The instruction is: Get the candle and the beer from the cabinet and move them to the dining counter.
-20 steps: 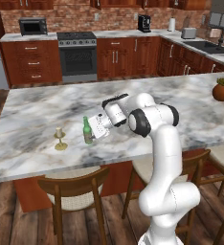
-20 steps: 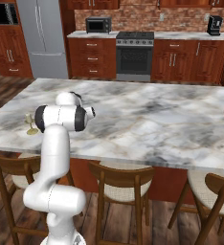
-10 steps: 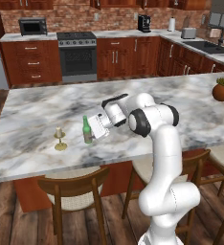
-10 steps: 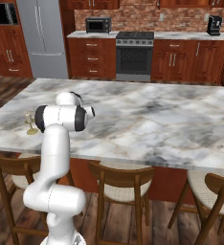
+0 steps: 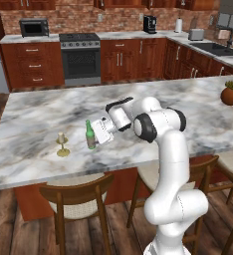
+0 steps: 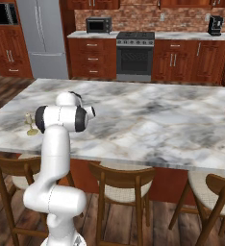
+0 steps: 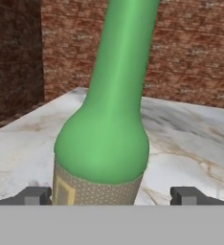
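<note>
While the arm reaches out over the dining counter (image 5: 39, 107), its gripper (image 5: 99, 134) sits level with the beer (image 5: 90, 136), fingers spread wide on either side of the bottle. Seen along the hand, the two dark fingertips (image 7: 35, 195) stand clear of the green glass, a gap showing between each tip and the pale label, so nothing is clamped. The beer (image 7: 106, 119) stands upright on the marble of the dining counter, near the front edge where the wooden chairs (image 5: 78, 199) are tucked in.

Just beside the beer, on the side away from the arm, the candle (image 5: 62, 144) stands upright on its brass saucer, apart from the bottle and not touching it. From the other side of the robot, the candle (image 6: 30, 124) peeks out past the arm's elbow on the same slab. A brown plant pot (image 5: 231, 93) rests well apart, at the far end of the dining counter from the candle.
</note>
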Tool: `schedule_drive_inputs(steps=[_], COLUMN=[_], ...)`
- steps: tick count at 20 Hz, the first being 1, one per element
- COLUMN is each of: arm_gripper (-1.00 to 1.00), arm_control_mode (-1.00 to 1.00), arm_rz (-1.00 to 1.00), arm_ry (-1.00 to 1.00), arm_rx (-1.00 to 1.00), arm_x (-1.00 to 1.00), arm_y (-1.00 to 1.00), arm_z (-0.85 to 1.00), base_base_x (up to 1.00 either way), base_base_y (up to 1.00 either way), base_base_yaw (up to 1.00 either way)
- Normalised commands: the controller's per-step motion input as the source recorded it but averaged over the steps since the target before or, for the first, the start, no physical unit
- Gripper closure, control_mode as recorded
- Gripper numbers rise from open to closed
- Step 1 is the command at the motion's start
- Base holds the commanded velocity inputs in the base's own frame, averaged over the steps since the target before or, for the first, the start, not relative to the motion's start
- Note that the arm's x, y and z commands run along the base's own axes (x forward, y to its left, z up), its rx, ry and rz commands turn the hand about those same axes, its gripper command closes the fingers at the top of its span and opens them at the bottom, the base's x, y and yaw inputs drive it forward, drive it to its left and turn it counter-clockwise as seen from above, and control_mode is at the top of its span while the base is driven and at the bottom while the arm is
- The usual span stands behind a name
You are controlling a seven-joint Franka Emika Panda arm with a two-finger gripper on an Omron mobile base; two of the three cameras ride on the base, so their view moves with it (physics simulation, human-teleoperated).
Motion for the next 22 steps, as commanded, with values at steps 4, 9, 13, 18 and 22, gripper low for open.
schedule_drive_inputs(steps=[4, 9, 13, 18, 22], arm_gripper=[-1.0, -1.0, -1.0, -1.0, -1.0], arm_control_mode=[-1.0, -1.0, -1.0, -1.0, -1.0], arm_rz=[0.02, 0.02, 0.02, 0.0, 0.0], arm_ry=[-0.03, 0.0, 0.0, 0.0, 0.0], arm_rx=[0.0, 0.0, 0.0, 0.0, 0.0], arm_x=[0.0, 0.0, 0.0, 0.0, 0.0], arm_y=[-0.05, -0.15, -0.18, -0.13, -0.03], arm_z=[-0.05, -0.02, 0.0, 0.0, 0.0], base_base_x=[0.0, 0.0, 0.0, 0.0, 0.0], base_base_y=[0.0, 0.0, 0.0, 0.0, 0.0], base_base_yaw=[0.0, 0.0, 0.0, 0.0, 0.0])
